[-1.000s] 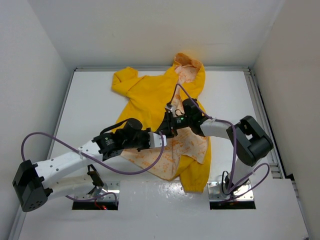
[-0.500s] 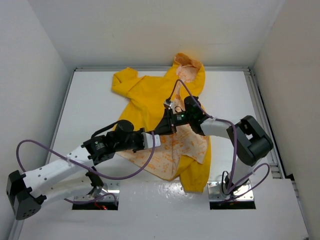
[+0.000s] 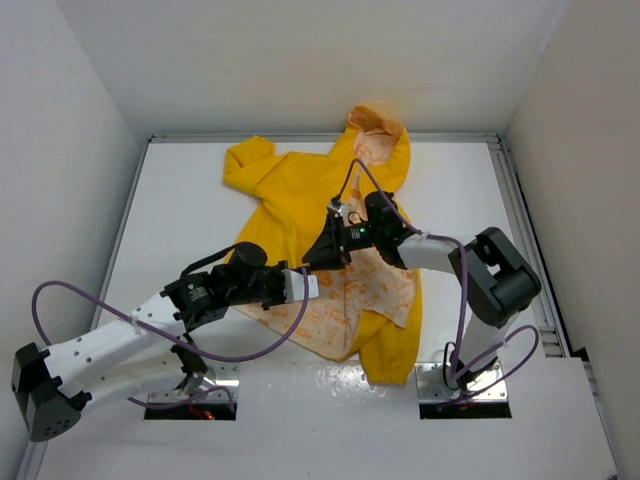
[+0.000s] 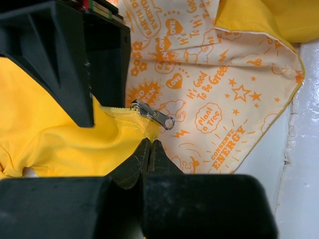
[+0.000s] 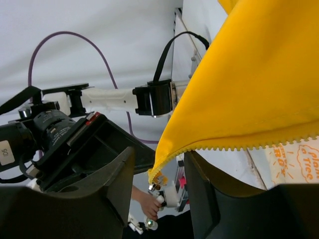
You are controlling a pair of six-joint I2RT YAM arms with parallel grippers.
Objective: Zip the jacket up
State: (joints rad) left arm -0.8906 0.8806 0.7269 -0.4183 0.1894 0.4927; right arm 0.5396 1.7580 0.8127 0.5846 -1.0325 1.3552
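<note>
Pulled back, my left gripper clamps the jacket; right gripper gapes, so the zipper edge may slip.

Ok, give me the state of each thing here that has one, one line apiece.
jacket, spread out, front open, unzipped, printed lining showing.
zipper slider, at the end of the yellow edge, pull tab sticking out above the lining.
zipper teeth, bare, not meshed with the other side.
left gripper, shut, pinching the jacket just below the slider.
right gripper, open, the toothed corner hanging in its gap.
</note>
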